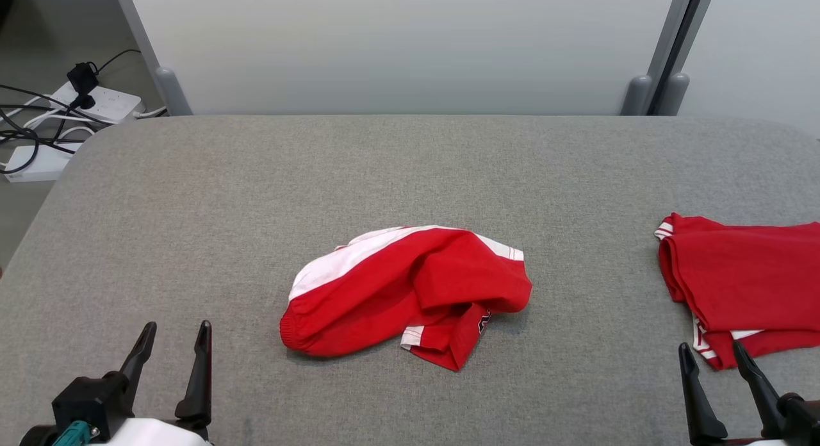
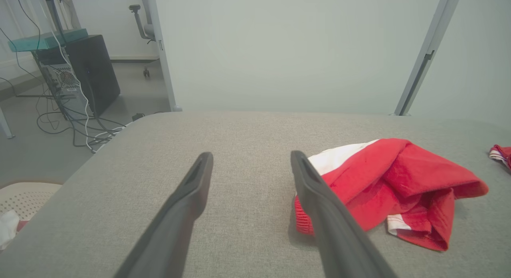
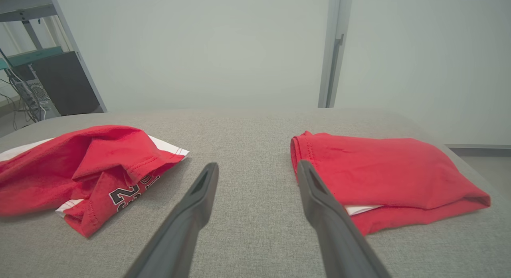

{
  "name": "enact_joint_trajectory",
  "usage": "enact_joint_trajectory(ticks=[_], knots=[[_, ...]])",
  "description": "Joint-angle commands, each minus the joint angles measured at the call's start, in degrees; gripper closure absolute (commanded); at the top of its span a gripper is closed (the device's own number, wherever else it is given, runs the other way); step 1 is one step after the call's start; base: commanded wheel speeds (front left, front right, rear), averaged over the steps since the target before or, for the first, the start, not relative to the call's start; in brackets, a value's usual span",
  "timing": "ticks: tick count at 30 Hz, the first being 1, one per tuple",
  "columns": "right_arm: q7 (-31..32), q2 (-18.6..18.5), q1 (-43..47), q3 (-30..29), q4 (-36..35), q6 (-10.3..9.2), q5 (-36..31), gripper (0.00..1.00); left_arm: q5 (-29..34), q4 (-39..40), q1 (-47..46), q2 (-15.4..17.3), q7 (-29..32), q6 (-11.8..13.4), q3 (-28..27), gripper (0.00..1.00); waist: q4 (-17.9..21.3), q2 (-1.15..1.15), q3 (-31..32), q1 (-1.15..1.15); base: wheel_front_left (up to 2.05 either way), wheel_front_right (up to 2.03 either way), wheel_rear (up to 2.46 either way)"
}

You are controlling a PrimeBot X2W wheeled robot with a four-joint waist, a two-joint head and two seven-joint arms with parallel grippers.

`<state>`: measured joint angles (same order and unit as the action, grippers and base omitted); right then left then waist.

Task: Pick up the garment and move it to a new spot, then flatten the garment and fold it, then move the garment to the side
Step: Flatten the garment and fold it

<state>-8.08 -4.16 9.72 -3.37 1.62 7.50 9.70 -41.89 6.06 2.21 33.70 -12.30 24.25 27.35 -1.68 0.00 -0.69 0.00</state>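
Note:
A crumpled red garment (image 1: 410, 292) with white panels lies bunched in the middle of the grey table (image 1: 410, 164). The left wrist view shows the garment (image 2: 399, 186) to the right of my fingers. In the right wrist view the garment (image 3: 92, 166) lies at the left, black lettering showing on a fold. My left gripper (image 1: 176, 330) stands open near the table's front left edge, empty, well short of the cloth. My right gripper (image 1: 712, 353) is open at the front right, also empty. In their own wrist views the left gripper (image 2: 251, 158) and right gripper (image 3: 258, 168) hover over bare table.
A second red garment (image 1: 743, 273), folded, lies at the table's right edge, just beyond my right gripper; the folded garment (image 3: 383, 174) sits right of my fingers in the right wrist view. Power strips and cables (image 1: 70, 113) lie on the floor past the far left corner. A pale partition (image 1: 397, 42) backs the table.

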Motion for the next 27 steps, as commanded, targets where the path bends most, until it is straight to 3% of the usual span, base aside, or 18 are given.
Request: enact_joint_trajectory(ticks=[1, 8, 12, 17, 18, 27], knots=[[-0.45, -0.98, -1.84, 1.17, -1.05, -0.01, 0.41, 0.0, -0.21, 0.88, -2.88, 1.71, 0.06, -0.28, -2.09, 0.0, 0.01, 0.0, -0.11, 0.0, 0.0, 0.0, 0.0], [-0.75, -1.13, -2.86, 1.09, -0.78, -0.01, 0.67, 0.0, -0.42, 1.05, -3.98, 1.52, 1.26, -0.55, -1.42, 0.0, -0.07, 0.0, -0.94, 0.0, 0.0, 0.0, 0.0], [-0.43, -2.58, -5.06, 1.52, -0.23, -0.01, 0.95, 0.0, -1.68, 0.37, -6.44, 0.4, 3.18, -2.34, -0.32, 0.0, -0.16, 0.0, -2.4, 0.0, 0.0, 0.0, 0.0], [0.84, -6.43, -11.05, 4.42, 1.28, -0.01, 3.22, 0.0, -5.23, -2.4, -12.06, -2.39, 7.31, -6.99, 1.64, 0.0, -0.28, 0.0, -5.92, 0.0, 0.0, 0.0, 0.0], [0.84, -6.43, -11.05, 4.42, 1.28, -0.01, 3.22, 0.0, -5.23, -2.4, -12.06, -2.39, 7.31, -6.99, 1.64, 0.0, -0.28, 0.0, -5.92, 0.0, 0.0, 0.0, 0.0], [4.1, -15.97, -25.64, 15.5, 8.13, -0.01, 11.28, 0.0, -12.57, -13.0, -22.68, -5.14, 16.18, -16.95, 3.45, 0.0, -0.65, 0.0, -12.17, 0.0, 0.0, 0.0, 0.0]])
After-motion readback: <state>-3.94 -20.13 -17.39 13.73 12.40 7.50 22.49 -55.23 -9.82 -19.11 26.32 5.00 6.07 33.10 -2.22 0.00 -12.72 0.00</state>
